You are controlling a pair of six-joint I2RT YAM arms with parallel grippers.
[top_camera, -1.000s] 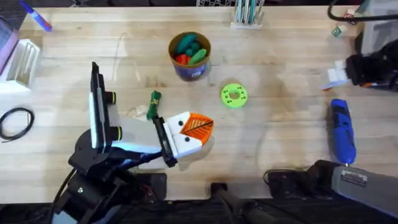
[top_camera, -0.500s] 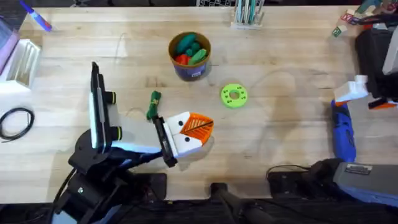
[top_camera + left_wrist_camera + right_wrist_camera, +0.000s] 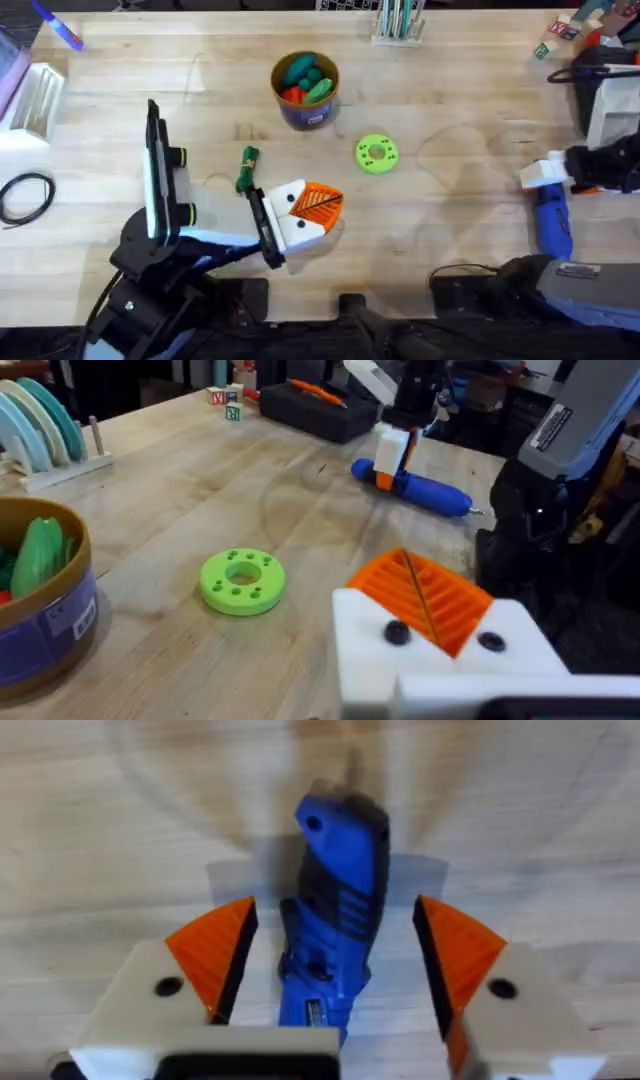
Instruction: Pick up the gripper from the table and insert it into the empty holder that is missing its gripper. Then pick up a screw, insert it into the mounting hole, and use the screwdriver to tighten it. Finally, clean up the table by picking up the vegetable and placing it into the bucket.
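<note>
The screwdriver (image 3: 551, 217) is laid flat at about 4 o'clock on the wooden table (image 3: 450, 80), its long axis running from the near edge toward the far edge, and its far end is straddled by the right gripper (image 3: 330, 970), whose fingers are spread wide on either side without contact. The left gripper (image 3: 310, 210) is seen near 6 o'clock with its orange pads pressed together on nothing. The vegetable (image 3: 246, 170) lies just beyond it. The bucket (image 3: 305, 90) stands toward 12 o'clock.

Black arms; white tool (image 3: 335, 990) bases, orange ribbed pads (image 3: 215, 955), black screws.
</note>
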